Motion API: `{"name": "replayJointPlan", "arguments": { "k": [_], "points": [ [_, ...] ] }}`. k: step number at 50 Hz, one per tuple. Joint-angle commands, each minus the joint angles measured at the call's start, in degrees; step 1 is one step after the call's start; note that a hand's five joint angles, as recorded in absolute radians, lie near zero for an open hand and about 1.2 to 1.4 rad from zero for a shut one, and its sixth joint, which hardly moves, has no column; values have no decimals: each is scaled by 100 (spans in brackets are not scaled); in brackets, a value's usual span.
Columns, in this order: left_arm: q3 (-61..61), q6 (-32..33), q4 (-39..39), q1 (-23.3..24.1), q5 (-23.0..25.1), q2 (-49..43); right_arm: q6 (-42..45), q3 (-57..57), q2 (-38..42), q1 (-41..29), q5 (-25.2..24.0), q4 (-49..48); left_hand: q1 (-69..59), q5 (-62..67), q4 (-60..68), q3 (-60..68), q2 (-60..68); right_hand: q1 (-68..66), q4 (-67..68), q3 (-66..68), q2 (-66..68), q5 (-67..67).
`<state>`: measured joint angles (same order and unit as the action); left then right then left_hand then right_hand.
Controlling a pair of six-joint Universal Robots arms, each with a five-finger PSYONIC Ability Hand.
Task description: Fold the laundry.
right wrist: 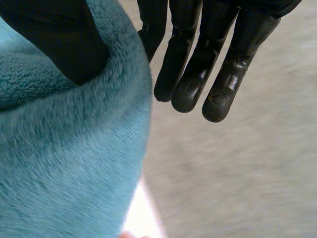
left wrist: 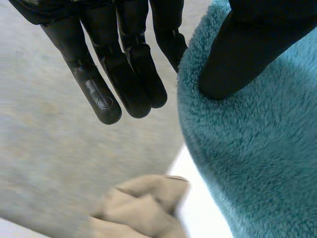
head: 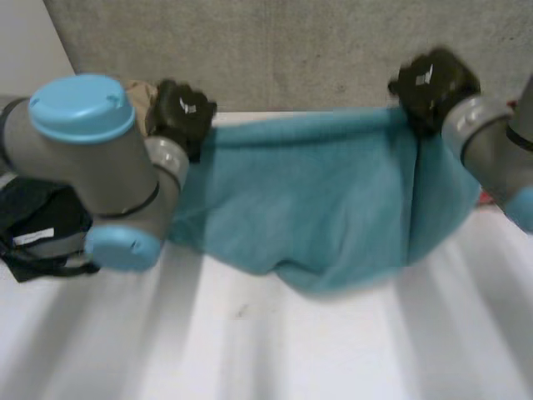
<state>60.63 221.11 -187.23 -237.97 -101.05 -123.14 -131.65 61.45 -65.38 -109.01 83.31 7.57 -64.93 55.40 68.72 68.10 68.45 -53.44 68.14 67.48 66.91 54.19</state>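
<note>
Left hand (head: 181, 112), right hand (head: 433, 82) each pinch top corner of teal towel (head: 316, 200), thumb against finger; towel hung spread over tabletop (head: 250, 342), probably to straighten it for folding.

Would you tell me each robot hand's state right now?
Left robot hand: pinching the teal cloth at one upper end.
Right robot hand: pinching the cloth near the other end.

Left arm (head: 83, 158) covers part of the beige cloth (head: 141, 93) and black item (head: 37, 221).
</note>
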Motion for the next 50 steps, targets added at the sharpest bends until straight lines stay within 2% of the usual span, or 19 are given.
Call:
{"name": "replayJointPlan", "arguments": {
  "k": [1,2,5,9,18,24,29,34,36,40,41,42,44,50],
  "points": [
    [-1897,187,-1041,-92,-222,-413,-519,-1425,606,-68,229,-2565,-1507,1460,1128,1190,1155,-2656,1186,1252,1309,1581],
    [-1889,143,-1504,-83,-222,-378,-711,-1417,580,-68,282,-3011,-1507,1460,1128,1190,1155,-2656,1186,1252,1309,1581],
    [-1697,82,-2367,-83,-275,-63,-985,-1286,492,-94,404,-3419,-1507,1460,1128,1190,1155,-2656,1186,1252,1309,1581],
    [-925,81,-2739,-109,-214,421,-1065,-795,238,-77,449,-3184,-1507,1460,1128,1190,1155,-2656,1186,1252,1309,1581],
    [1247,134,-2415,-39,-55,765,-1056,919,-159,-77,335,-2656,-1507,1460,1128,1190,1155,-2656,1186,1252,1309,1581],
    [2680,117,-2072,-57,-64,800,-960,2159,-159,-7,-78,-2533,-1507,1460,1128,1190,1155,-2656,1186,1252,1309,1581],
    [3883,134,-1993,22,-117,861,-513,3265,-88,2,-289,-2524,-1507,1460,1128,1190,1155,-2656,1186,1252,1309,1581],
    [4518,126,-1940,382,-196,1282,121,3987,-176,20,-316,-2506,-1507,1460,1128,1190,1155,-2656,1186,1252,1309,1581],
    [4659,99,-1887,488,-248,1502,340,4137,-273,37,-298,-2410,-1142,1095,763,825,790,-2656,1186,1252,1309,1581],
    [4984,64,-1642,655,-345,2082,701,4410,-957,326,-315,-1682,454,-500,-833,-771,-806,-2656,1186,1252,1309,1581],
    [5106,55,-1502,690,-345,2275,771,4497,-1194,545,-368,-1271,2024,-2071,-2403,-2342,-2376,-763,-706,-641,-584,-312],
    [5168,55,-1413,708,-345,2346,798,4524,-1283,634,-403,-1041,2989,-3036,-3368,-3306,-3341,871,-2340,-2275,-2218,-1946],
    [5274,55,-1246,726,-345,2452,833,4499,-1424,879,-569,-349,4272,-4319,-4651,-4589,-4624,4344,-5814,-5748,-5691,-5419],
    [5240,20,-780,621,-336,2558,650,3761,-1697,1188,-1141,719,4630,-4677,-5009,-4948,-4982,4344,-5814,-5748,-5691,-5419]
  ]
}}
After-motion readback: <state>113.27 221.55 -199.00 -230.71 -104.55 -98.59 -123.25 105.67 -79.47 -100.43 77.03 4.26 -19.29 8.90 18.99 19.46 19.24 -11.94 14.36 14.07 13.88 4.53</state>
